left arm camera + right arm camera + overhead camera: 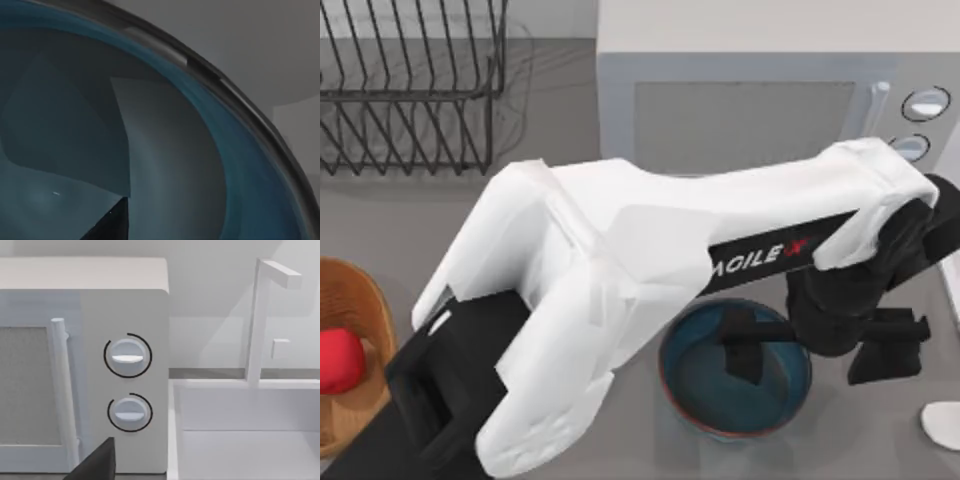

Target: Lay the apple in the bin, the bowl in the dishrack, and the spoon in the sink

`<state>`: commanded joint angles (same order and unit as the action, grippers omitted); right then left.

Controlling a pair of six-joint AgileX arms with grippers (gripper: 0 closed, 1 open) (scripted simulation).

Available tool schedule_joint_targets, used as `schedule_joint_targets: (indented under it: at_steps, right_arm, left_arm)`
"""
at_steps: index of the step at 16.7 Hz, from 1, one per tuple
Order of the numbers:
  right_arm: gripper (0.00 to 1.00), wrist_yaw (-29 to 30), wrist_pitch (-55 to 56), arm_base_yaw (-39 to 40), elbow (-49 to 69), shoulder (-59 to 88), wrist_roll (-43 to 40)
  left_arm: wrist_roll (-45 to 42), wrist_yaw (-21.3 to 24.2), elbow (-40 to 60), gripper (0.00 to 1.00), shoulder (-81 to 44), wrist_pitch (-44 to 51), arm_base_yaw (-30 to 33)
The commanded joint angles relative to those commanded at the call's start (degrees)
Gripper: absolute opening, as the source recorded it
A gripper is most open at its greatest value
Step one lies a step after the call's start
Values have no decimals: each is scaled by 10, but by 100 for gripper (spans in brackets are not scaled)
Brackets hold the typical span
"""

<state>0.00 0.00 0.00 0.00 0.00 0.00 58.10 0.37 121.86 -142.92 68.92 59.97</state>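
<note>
Left end effector (765, 340) over glazed teal-blue bowl (692, 395), finger state indiscernible; risk: rim slip, tipping bowl short of black wire dishrack (410, 90).

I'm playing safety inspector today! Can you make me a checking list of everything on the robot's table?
Surface: grey table.
Job's things: apple in the bin; bowl on the table; dishrack at back left; spoon at the right edge.
Clutter: microwave at the back.
Grippers: left gripper reaching into the bowl.
Cables: nothing seen.
Surroundings: white sink with faucet beside the microwave.
</note>
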Motion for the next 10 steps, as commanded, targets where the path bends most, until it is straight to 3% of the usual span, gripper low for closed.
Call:
schedule_joint_targets:
  at_steps: [10]
  right_arm:
    - [100, 0, 0, 0, 0, 0, 0]
  left_arm:
    - [0, 0, 0, 2, 0, 0, 0]
